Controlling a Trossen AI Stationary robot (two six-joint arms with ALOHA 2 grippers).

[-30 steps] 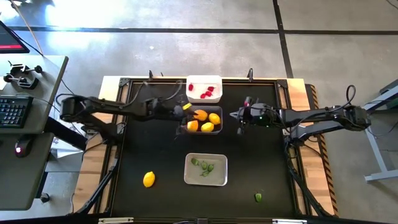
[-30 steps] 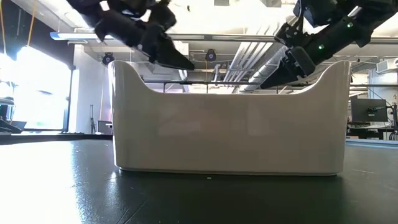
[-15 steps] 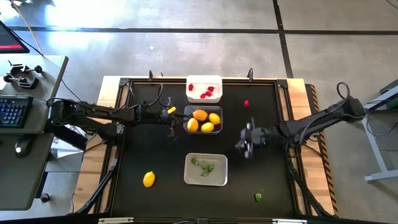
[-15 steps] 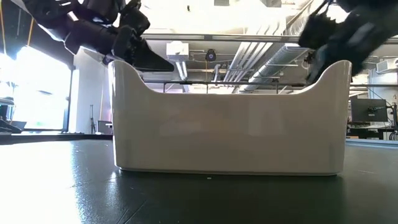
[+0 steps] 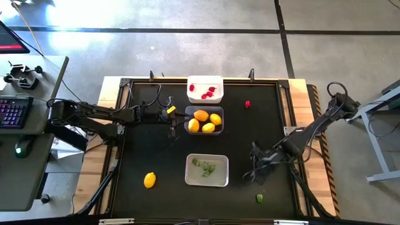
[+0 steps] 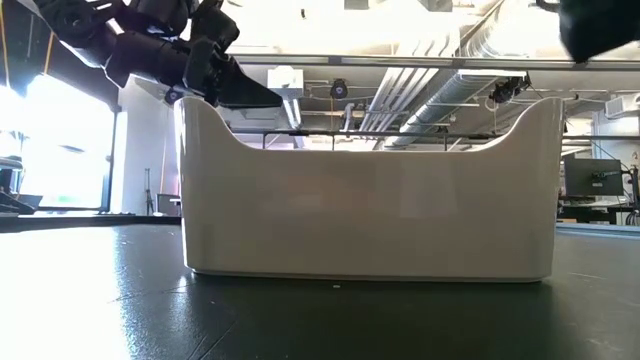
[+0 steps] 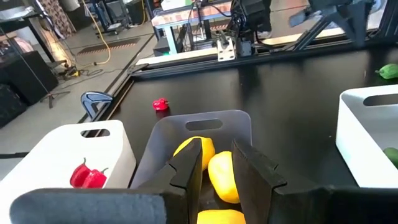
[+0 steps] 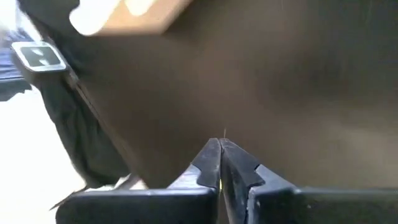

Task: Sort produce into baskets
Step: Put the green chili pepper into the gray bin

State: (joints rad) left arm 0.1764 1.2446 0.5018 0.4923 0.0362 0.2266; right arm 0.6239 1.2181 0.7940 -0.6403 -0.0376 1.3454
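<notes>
So I'm working over the worktop, and I'll use the pale grey basket in the middle as my reference. It's holding a few green peppers. Beyond it, toward the far edge, the dark clear basket is carrying four lemons, and touching that one's far side is the white basket with red peppers in it.

My right hand is hanging just off the grey basket's right side, fingers pressed together with nothing between them as far as the right wrist view shows. My left hand is sitting at the dark basket's left end, fingers slightly parted and empty, pointing over the lemons inside.

Still loose: one lemon well off to the grey basket's left, one green piece off its near-right corner, and one red pepper on the far-right side, close to the white basket.

My read is I'm partway through the sort, between picks. The right hand looks best placed for the green piece, so I'm guessing that's next: open the fingers, drop down over it, pinch it, carry it back to the grey basket. It's tiny, so the fingers need to line up well. The lemon looks like the left hand's job.
</notes>
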